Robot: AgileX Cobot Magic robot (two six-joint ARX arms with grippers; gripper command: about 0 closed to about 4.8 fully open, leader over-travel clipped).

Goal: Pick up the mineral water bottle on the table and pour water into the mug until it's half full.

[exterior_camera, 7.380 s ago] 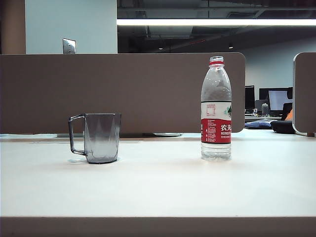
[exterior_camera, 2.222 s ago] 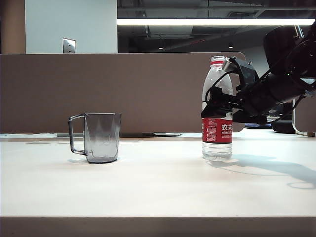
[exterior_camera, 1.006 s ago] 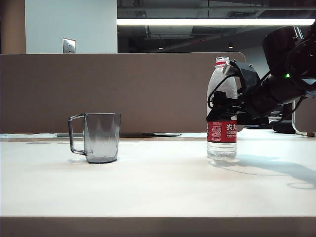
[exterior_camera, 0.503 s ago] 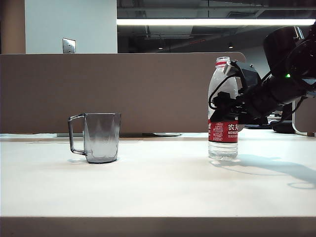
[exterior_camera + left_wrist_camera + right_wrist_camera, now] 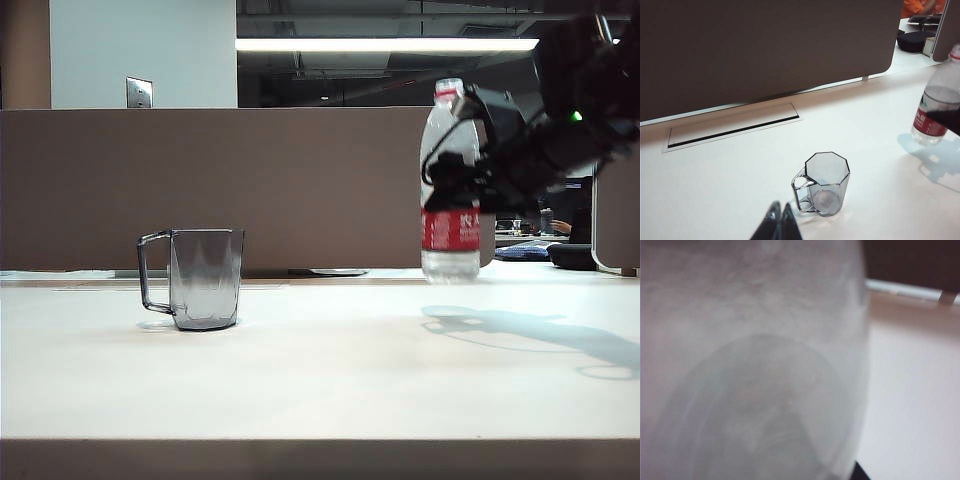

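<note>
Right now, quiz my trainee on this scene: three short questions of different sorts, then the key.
1. True or false: the mineral water bottle stands on the table.
2. Which gripper holds the bottle: A left gripper, B right gripper, C neither?
3. Fill in: the mug is upright and looks ____.

Key: 1 false, it hangs above the table; 2 B; 3 empty.
</note>
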